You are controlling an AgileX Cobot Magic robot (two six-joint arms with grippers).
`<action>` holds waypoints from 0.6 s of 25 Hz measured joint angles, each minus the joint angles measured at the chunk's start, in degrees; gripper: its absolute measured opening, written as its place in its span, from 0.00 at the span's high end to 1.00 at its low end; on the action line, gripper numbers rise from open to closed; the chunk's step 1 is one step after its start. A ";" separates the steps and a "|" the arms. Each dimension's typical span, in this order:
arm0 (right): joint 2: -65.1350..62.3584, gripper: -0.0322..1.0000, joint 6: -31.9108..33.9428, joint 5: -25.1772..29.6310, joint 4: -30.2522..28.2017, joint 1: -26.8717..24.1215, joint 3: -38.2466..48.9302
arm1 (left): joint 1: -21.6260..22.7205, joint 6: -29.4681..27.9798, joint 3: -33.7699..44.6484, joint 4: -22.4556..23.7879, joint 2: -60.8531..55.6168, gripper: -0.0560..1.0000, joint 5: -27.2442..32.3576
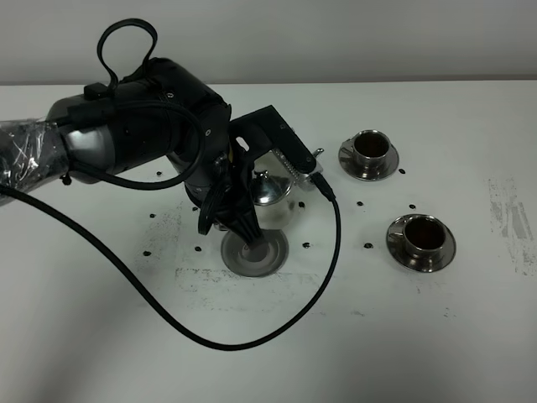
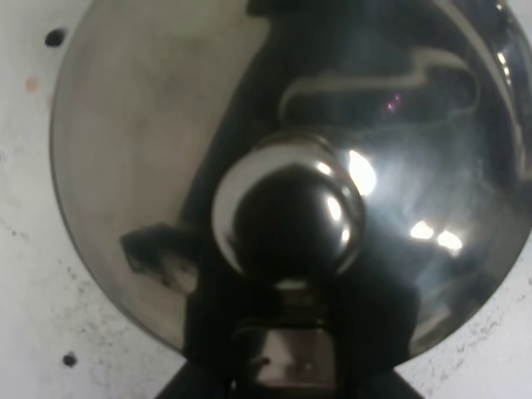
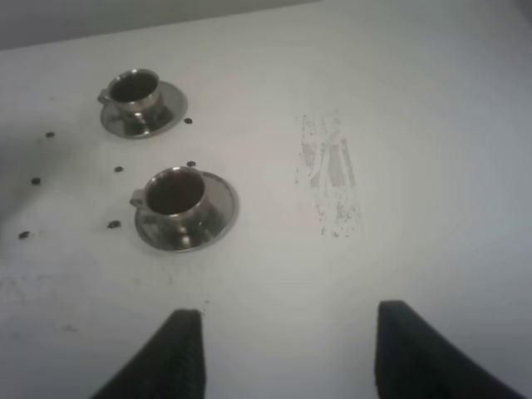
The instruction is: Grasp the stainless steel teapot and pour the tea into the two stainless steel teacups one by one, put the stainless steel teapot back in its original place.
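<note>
Steel shines in three places on the white table (image 1: 101, 353) in the high view. The stainless steel teapot (image 1: 272, 200) is near the middle, just behind the flat round saucer (image 1: 258, 254), which lies bare on the side facing the camera. The pot hangs above the table. The black left arm comes in from the left, and the left gripper (image 1: 241, 225) points down just beside the pot, partly over the saucer. To the right, well apart from the pot, stand the two teacups, each on its own small saucer: the far teacup (image 1: 369, 149) and the near teacup (image 1: 422, 236). Small dark dots lie on the table between them and the pot.

In the left wrist view the teapot (image 2: 150, 166) fills almost the whole picture, seen from above, with the round knob (image 2: 287, 218) of the lid in the middle. The jaws are closed narrow and seem to hold the pot at its handle, but the contact itself is hidden.

In the right wrist view the right gripper (image 3: 283, 337) hangs over bare table, its jaws wide apart with nothing between them. Both cups, the far teacup (image 3: 135, 90) and the near teacup (image 3: 176, 196), stand beyond it.
</note>
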 joint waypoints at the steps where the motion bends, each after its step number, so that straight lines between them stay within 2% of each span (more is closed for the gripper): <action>1: 0.00 0.54 0.00 0.00 0.00 0.00 0.00 | 0.19 -0.20 0.85 -0.56 0.00 0.77 -1.08; 7: 0.00 0.54 0.00 0.00 0.00 0.00 0.00 | 1.01 -0.49 7.21 -2.90 -0.59 0.77 -4.62; 15: 0.00 0.54 0.00 0.00 0.00 0.00 0.00 | 1.62 -0.66 8.52 -4.40 -1.07 0.77 -6.64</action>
